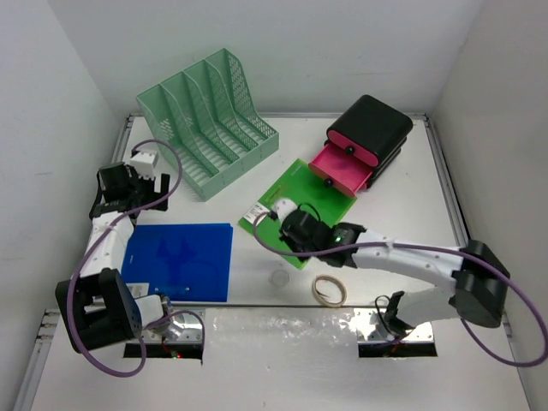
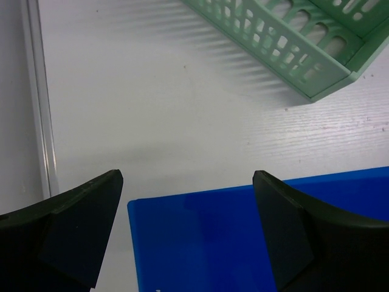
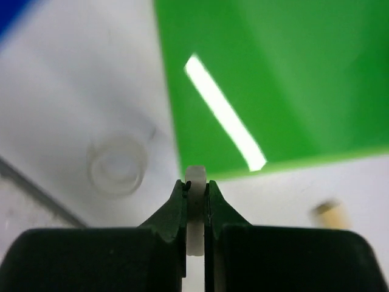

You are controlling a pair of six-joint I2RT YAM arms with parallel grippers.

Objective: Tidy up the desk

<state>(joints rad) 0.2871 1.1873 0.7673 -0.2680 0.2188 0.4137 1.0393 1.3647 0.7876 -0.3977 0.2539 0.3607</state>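
The desk (image 1: 402, 214) is a white tabletop with silver rails and white walls around it. My left gripper (image 1: 133, 204) is open and empty, and hovers over the far left corner of a blue board (image 1: 180, 261). That corner lies between the fingers (image 2: 79, 225) in the left wrist view (image 2: 243, 243). My right gripper (image 1: 295, 235) is over the near edge of a green board (image 1: 295, 193). In the right wrist view the gripper (image 3: 196, 185) is shut on a small flat white piece (image 3: 195, 176), held above the desk.
A mint-green mesh file rack (image 1: 210, 120) stands at the back left and shows in the left wrist view (image 2: 285, 36). A black and pink drawer box (image 1: 364, 141) is at the back right. A tape roll (image 1: 328, 291) and a small clear ring lie near the front.
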